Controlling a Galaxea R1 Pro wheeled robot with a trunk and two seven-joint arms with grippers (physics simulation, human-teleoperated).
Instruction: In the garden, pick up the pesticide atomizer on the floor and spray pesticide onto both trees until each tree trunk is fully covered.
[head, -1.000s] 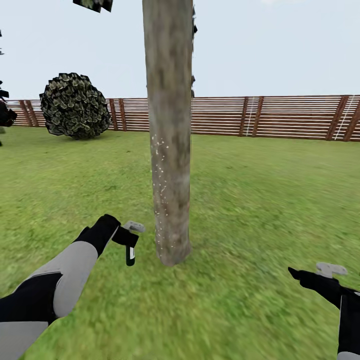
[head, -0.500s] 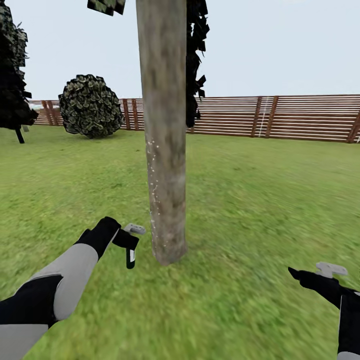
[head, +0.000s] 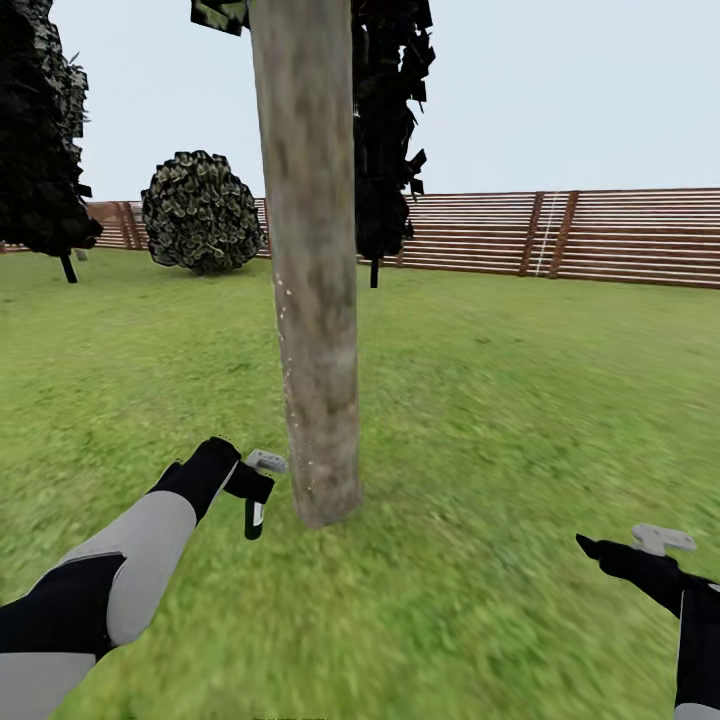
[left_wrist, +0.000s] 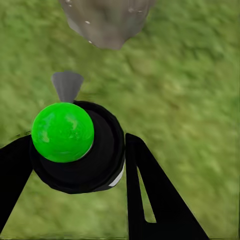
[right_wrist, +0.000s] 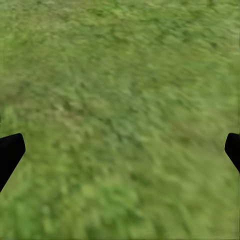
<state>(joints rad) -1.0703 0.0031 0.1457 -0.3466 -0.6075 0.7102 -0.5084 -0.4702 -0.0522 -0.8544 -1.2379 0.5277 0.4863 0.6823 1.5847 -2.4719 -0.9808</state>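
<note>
The left gripper (head: 252, 487) is clamped on the pesticide atomizer (head: 255, 518), which hangs upright from it, just left of the tree trunk (head: 310, 300) near its base and apart from the bark. In the left wrist view the atomizer's black body with a green cap (left_wrist: 63, 132) sits between the two fingers (left_wrist: 150, 195), above the grass floor (left_wrist: 190, 90). The right gripper (head: 640, 560) hovers over grass at the near right, its fingers (right_wrist: 10, 152) spread wide with nothing between them.
</note>
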